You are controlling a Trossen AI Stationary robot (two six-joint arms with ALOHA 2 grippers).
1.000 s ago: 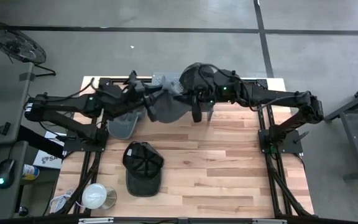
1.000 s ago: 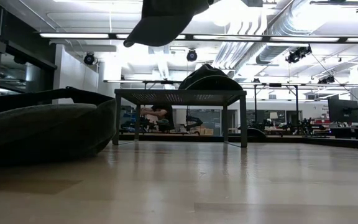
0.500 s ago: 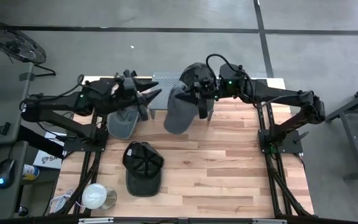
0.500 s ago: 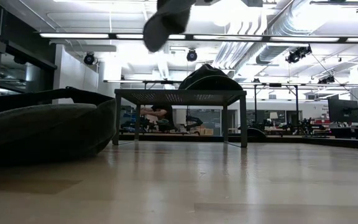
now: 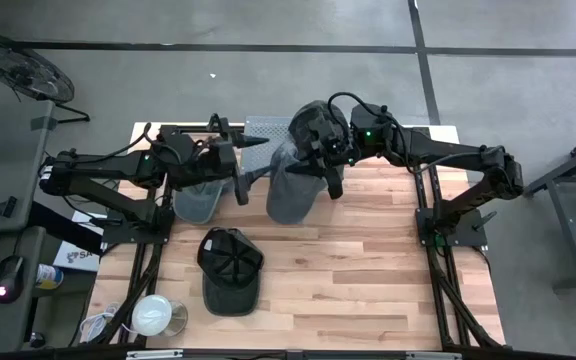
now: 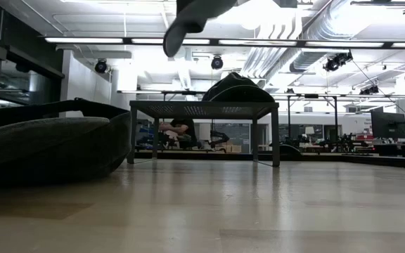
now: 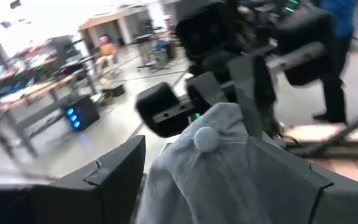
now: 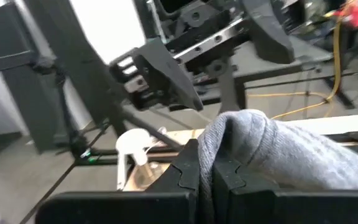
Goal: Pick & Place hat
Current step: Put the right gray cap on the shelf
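From above, the right gripper [image 5: 320, 165] is clamped on the grey hat [image 5: 290, 188], which hangs over the table's [image 5: 368, 270] far middle. The left gripper [image 5: 240, 165], jaws apart, sits just left of it. A black cap [image 5: 230, 268] lies nearer.

Low down, the hat [image 6: 188, 17] dangles above a small perforated stand [image 6: 202, 109].

From the left wrist, the hat's button top [image 7: 205, 138] shows between spread fingers [image 7: 114, 177].

From the right wrist, grey cloth [image 8: 272, 149] is pinched between closed fingers [image 8: 188, 171].

LEFT ARM: reaches from the left edge toward table centre, at the far side | LEFT GRIPPER [image 5: 240, 166]: raised above the table, fingers spread wide, gripping nothing | RIGHT ARM: reaches from the right edge toward centre, far side | RIGHT GRIPPER [image 5: 320, 165]: raised, fingers clamped on the grey hat [image 5: 293, 185]
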